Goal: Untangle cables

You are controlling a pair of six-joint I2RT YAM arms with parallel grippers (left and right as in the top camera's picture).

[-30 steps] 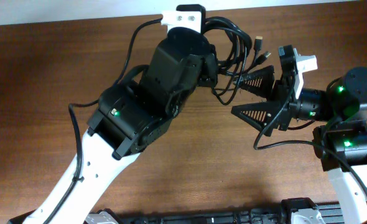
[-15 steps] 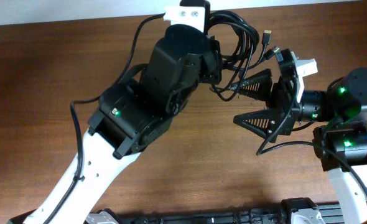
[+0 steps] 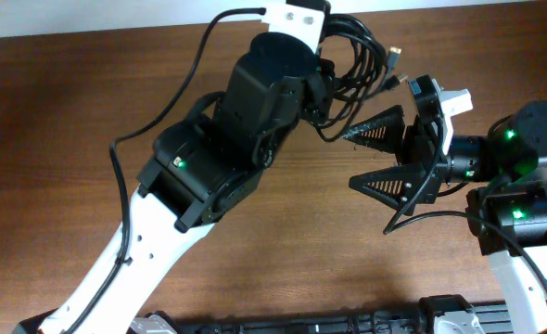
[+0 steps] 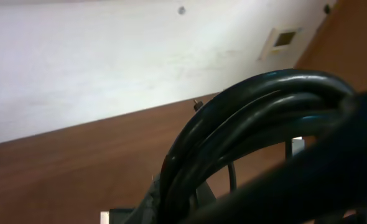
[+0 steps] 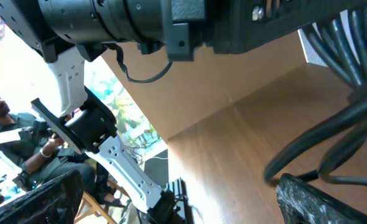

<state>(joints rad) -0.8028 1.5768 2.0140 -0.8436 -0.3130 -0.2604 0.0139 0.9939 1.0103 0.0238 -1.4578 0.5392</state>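
The cables [image 3: 359,57] are a looped bundle of thin black cords at the far edge of the wooden desk [image 3: 60,102], hanging off the front of the left arm. The left hand [image 3: 322,79] is mostly hidden under its own wrist in the overhead view, but the left wrist camera is filled by several black strands [image 4: 246,118] pressed close together, so it appears clamped tight on the bundle, lifting it near the wall. A small plug end with a bright tip [image 3: 396,53] sticks out on the right of the loops. The right hand [image 3: 392,153] has its two triangular fingers spread as wide as they go and grips nothing; the upper finger [image 3: 380,125] lies just beside the lower strands, and the right wrist camera shows cords [image 5: 333,143] crossing just ahead of it. As a judgement, the task is at an early stage: the cords remain coiled together, no single cable is separated, and a strand must yet be caught and drawn free.
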